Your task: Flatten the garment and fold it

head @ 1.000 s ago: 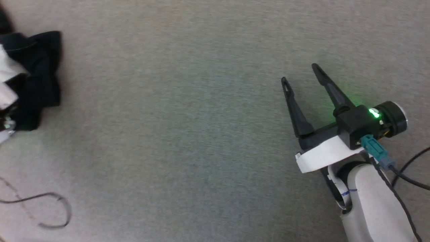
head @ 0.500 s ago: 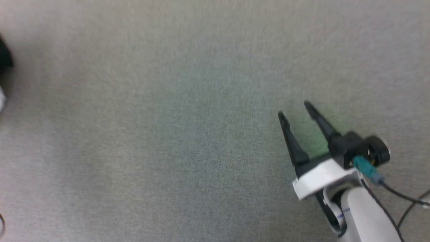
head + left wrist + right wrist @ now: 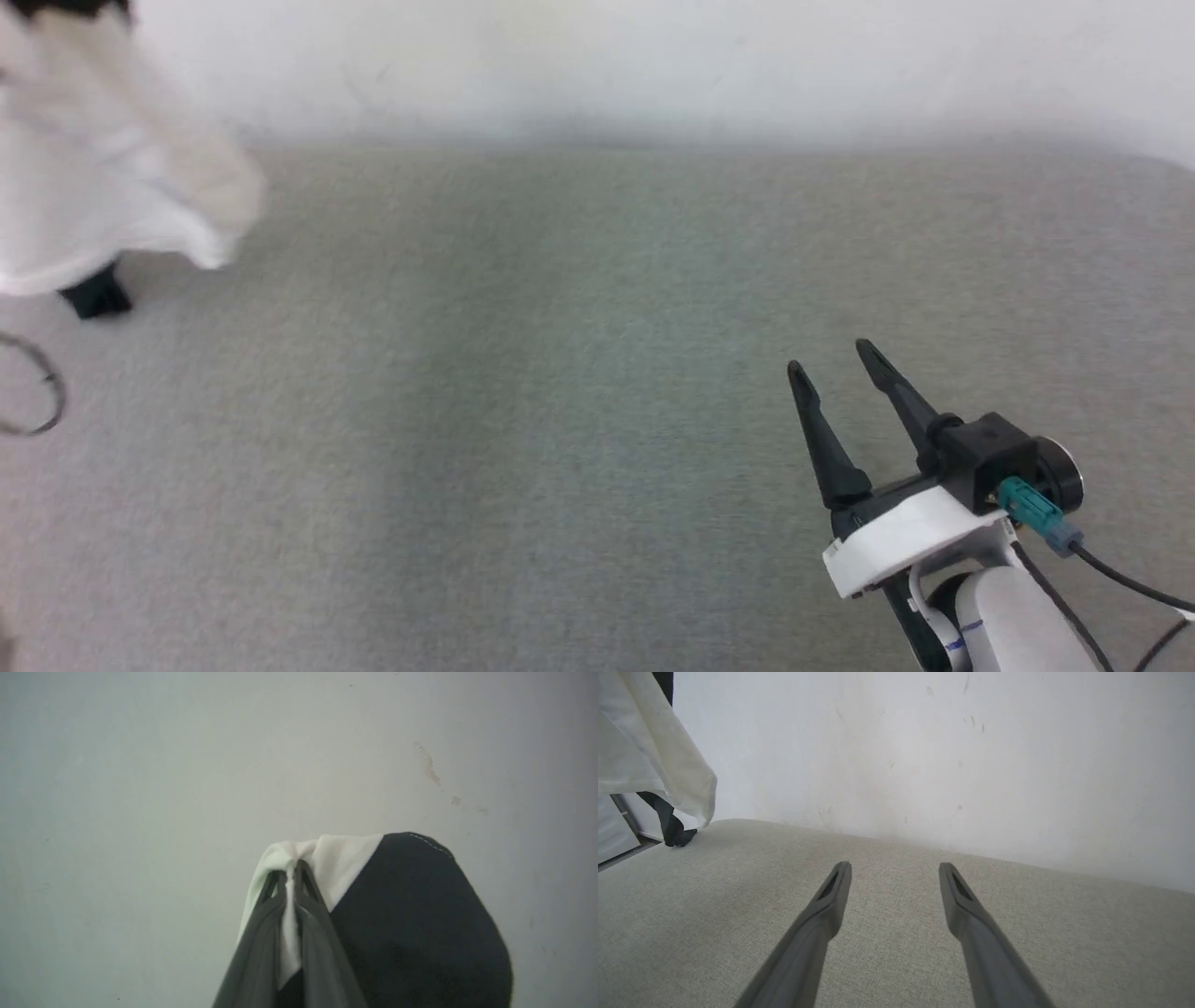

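The step in hand looks like holding the piece up before flattening it. The left gripper is clamped on a pinch of white cloth of the garment, just beside a black panel, and the garment hangs from it. In the head view it is at ten o'clock. The right gripper is at four o'clock, jaws apart and empty over the grey surface. Next, I judge, the left gripper must swing the garment rightward over the surface and let go, so the cloth can spread flat. The left wrist view gives the pinch itself, which the head view crops. The right wrist view shows sharply a black end reaching the surface's edge, a blur in the head view.
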{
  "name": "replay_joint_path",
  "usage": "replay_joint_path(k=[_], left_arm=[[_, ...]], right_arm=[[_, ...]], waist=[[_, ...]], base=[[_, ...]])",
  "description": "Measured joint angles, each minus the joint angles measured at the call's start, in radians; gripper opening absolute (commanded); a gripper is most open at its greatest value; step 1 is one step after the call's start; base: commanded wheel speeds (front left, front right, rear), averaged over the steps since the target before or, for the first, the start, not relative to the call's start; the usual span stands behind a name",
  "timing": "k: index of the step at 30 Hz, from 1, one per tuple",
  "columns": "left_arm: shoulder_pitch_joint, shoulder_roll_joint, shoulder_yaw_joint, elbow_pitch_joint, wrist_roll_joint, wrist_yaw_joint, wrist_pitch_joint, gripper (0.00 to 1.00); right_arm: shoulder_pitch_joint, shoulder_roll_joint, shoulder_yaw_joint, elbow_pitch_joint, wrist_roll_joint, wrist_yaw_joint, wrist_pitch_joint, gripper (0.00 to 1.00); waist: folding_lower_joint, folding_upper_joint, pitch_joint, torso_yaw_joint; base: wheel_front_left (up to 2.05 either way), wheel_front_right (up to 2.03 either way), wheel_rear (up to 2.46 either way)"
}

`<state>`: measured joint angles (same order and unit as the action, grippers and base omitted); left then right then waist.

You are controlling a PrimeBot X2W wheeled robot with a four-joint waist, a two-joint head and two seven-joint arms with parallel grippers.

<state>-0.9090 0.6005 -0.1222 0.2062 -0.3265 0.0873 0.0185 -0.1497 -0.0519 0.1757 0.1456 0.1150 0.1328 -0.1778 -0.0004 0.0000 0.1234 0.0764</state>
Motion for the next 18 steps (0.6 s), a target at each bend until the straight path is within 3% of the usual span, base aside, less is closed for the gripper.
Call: replay_joint_path(k=[11, 18], left_arm=[[-0.085, -0.234, -0.149, -0.060, -0.070, -0.044, 0.040, 0.00], [0.022, -0.364, -0.233, -0.055, -0.161, -0.061, 0.079, 0.00]], right_arm=[[0.034, 0.000, -0.010, -0.002, 0.005, 0.000, 0.001, 1.00], [0.034, -0.001, -0.010, -0.008, 0.007, 0.000, 0.002, 1.00]], waist=[[0.0003, 0.0000, -0.057, -0.147], [0.0004, 0.0000, -0.061, -0.231]], base=[[0.00, 0.00, 0.00], [0.00, 0.00, 0.00]])
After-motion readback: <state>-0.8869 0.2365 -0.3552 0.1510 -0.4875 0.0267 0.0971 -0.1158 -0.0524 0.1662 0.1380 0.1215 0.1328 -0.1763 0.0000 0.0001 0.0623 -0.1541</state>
